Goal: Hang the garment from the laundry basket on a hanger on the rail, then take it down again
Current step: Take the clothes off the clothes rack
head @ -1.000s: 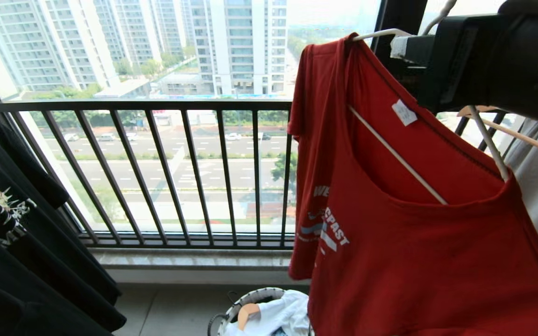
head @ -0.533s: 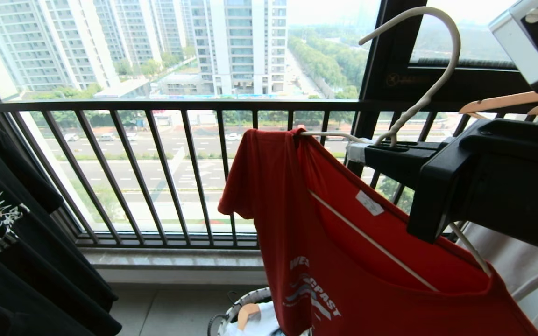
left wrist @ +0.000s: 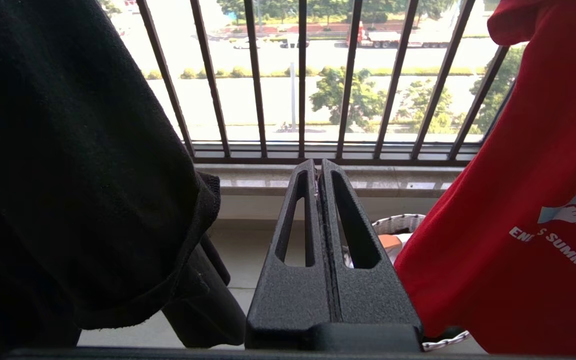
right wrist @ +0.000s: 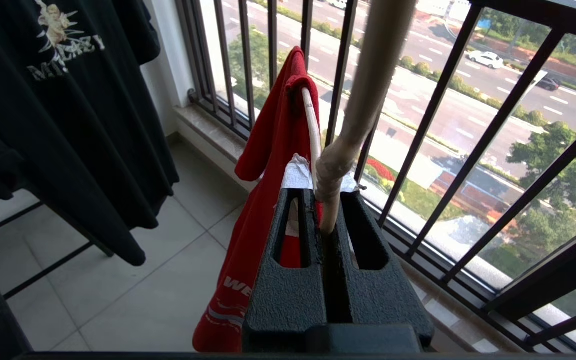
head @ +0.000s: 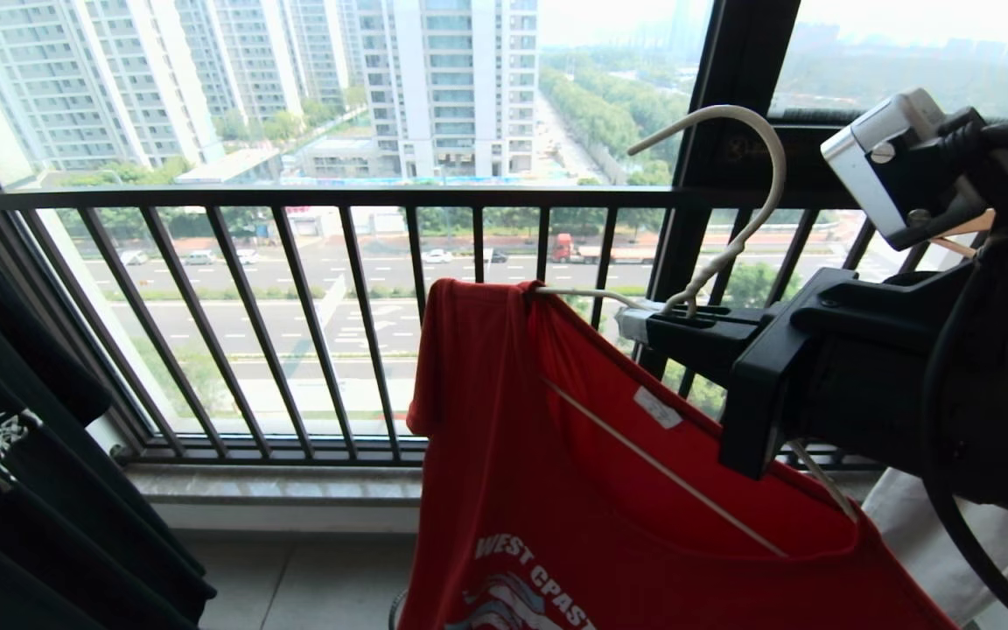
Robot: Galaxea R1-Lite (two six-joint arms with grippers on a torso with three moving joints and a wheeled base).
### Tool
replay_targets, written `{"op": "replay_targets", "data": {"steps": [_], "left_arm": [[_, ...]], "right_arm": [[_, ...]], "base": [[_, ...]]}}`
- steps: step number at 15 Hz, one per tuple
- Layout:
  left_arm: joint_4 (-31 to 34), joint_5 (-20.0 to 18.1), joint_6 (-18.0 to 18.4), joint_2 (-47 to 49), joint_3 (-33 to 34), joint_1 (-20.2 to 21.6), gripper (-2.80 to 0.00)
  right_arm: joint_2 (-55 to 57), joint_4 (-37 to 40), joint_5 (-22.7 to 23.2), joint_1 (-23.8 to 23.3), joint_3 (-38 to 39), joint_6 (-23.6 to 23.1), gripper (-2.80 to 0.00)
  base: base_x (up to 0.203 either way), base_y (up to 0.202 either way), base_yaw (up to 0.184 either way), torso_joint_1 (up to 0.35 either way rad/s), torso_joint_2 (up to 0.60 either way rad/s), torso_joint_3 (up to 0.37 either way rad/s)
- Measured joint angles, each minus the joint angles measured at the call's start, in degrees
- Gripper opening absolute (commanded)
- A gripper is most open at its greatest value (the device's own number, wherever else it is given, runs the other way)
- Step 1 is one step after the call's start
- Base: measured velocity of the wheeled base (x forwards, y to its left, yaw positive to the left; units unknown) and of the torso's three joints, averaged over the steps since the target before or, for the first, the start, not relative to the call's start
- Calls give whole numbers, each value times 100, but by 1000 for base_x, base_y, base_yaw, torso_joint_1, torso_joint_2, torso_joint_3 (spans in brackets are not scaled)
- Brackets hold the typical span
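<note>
Right gripper (head: 644,322) is clamped on the neck of the cream wire hanger (head: 731,227), just below its hook; this grip carries the load clear of any support. The red T-shirt (head: 574,490) hangs from the hanger in front of the black balustrade (head: 294,306), off the rail, which is out of view. Legible print: "WEST COAST"; the left wrist view adds "SUMMER". Left gripper (left wrist: 318,175) is parked low, fingers pressed together, holding nothing, with the white woven basket (left wrist: 398,223) beyond it.
</note>
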Motion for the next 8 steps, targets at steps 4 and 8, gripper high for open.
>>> {"op": "replay_targets", "data": {"steps": [4, 8], "left_arm": [[0, 0, -1, 0, 0, 0, -280], [0, 0, -4, 0, 0, -2, -280]], "right_arm": [[136, -5, 60, -68, 30, 16, -280], [309, -16, 83, -56, 116, 59, -280]], "base": [[0, 0, 0, 0, 0, 0], [0, 0, 0, 0, 0, 0]]}}
